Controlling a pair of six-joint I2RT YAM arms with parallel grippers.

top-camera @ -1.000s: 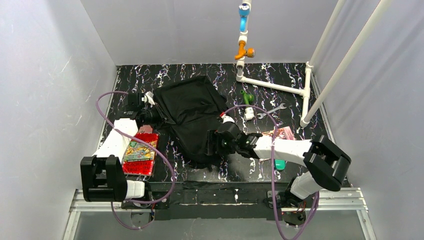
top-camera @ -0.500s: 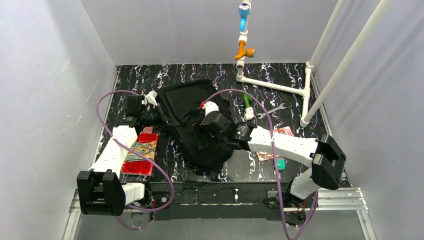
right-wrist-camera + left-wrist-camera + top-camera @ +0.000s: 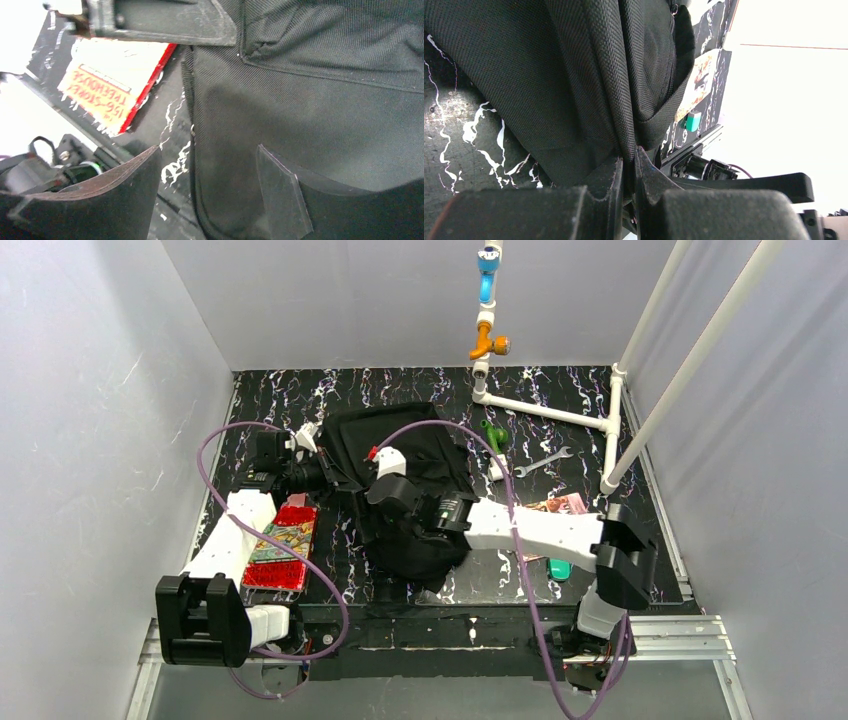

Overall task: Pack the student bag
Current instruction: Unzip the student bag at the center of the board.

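Backpack [image 3: 415, 455] pinned at one side while the other arm lines up on its edge.
It lies in the middle of the table [image 3: 290, 400], just right of a red book [image 3: 281, 545]. The left gripper [image 3: 629, 167] pinches a fold of its fabric, probably to steady it. The right gripper [image 3: 207, 152] hangs spread over its edge, seemingly seeking a hold.

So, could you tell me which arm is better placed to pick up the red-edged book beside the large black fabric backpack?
Probably the right: the right gripper is open at the backpack edge, the book just beyond. The left gripper is shut on backpack fabric and would have to release.
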